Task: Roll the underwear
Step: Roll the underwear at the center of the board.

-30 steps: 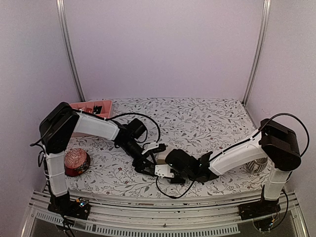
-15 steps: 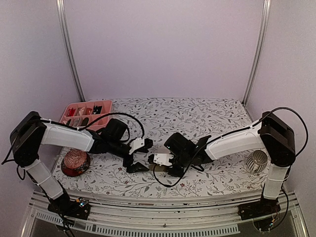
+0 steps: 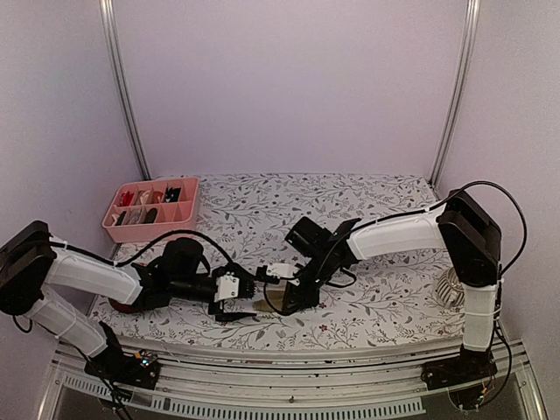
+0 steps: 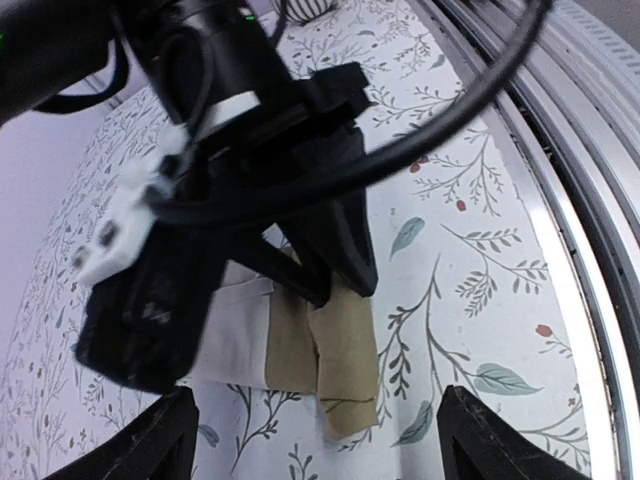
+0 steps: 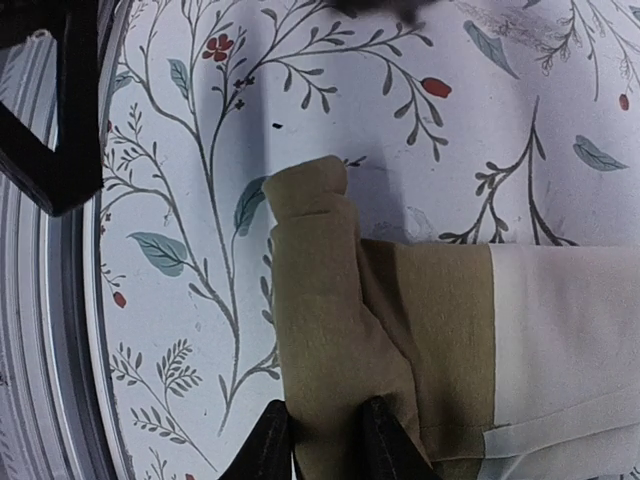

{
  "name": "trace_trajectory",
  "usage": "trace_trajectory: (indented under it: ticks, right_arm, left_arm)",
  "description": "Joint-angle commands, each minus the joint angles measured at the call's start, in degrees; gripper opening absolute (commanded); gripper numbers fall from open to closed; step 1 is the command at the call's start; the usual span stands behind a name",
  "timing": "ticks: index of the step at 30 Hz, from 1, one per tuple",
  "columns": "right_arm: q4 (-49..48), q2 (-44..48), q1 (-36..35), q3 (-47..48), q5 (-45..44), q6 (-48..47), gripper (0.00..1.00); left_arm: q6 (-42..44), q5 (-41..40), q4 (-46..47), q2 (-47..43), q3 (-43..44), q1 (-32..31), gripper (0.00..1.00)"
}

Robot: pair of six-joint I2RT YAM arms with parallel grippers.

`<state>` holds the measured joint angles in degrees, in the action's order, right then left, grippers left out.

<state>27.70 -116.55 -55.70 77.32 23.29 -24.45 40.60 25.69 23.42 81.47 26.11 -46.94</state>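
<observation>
Underwear (image 5: pixel 340 320) between close-set fingers of right end effector (image 5: pixel 327 445); we cannot tell its grip. Left end effector (image 4: pixel 322 440) spread wide.

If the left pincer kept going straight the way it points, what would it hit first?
Probably the tan underwear, whose folded end lies on the table straight ahead of the left pincer; the right pincer is just beyond it.
</observation>
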Motion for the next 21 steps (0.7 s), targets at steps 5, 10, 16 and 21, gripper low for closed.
trace_trajectory:
  ticks: [5, 10, 16, 21]
  right_arm:
    - [9.9, -5.3, 1.0, 0.4, 10.1, 2.3, 0.25]
    - [10.3, -6.4, 1.4, 0.6, 11.5, 2.1, 0.24]
    - [10.3, -7.3, 1.7, 1.1, 11.7, 1.8, 0.24]
    - [10.2, -7.0, 2.1, 1.1, 11.5, 1.9, 0.24]
  left_arm:
    - [8.3, -18.6, 16.1, 6.5, -4.7, -9.7, 0.82]
    - [11.3, -26.4, 23.2, 13.3, -5.4, -13.3, 0.73]
    - [14.9, -32.4, 31.8, 18.4, -7.1, -16.8, 0.66]
    - [17.6, -32.6, 33.8, 19.9, -8.8, -19.1, 0.61]
